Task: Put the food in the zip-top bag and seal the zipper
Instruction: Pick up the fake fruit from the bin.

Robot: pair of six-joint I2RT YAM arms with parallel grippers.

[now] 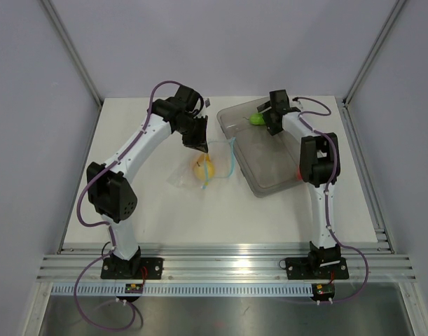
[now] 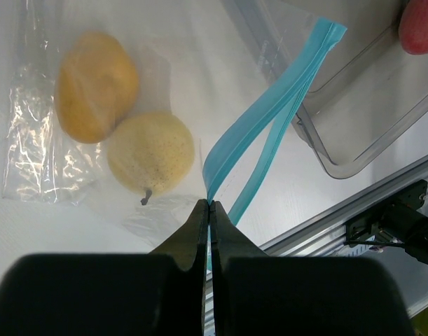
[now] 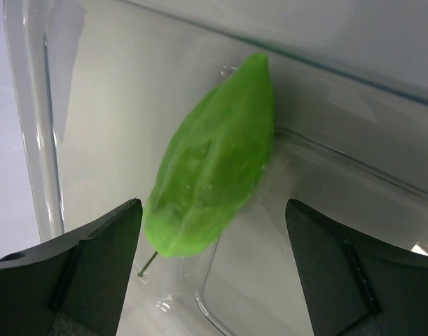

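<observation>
The clear zip-top bag lies on the table with an orange-yellow fruit and a yellow pear inside. Its blue zipper stands open in two strips. My left gripper is shut on one zipper strip; it also shows in the top view over the bag. My right gripper is open above the elongated green fruit, which lies in the far corner of the grey tray. In the top view the gripper sits by the green fruit. A red-pink fruit lies in the tray.
The grey translucent tray lies on the right half of the table. Its corner is close to the zipper's end. The aluminium rail runs along the near edge. Grey walls stand on both sides.
</observation>
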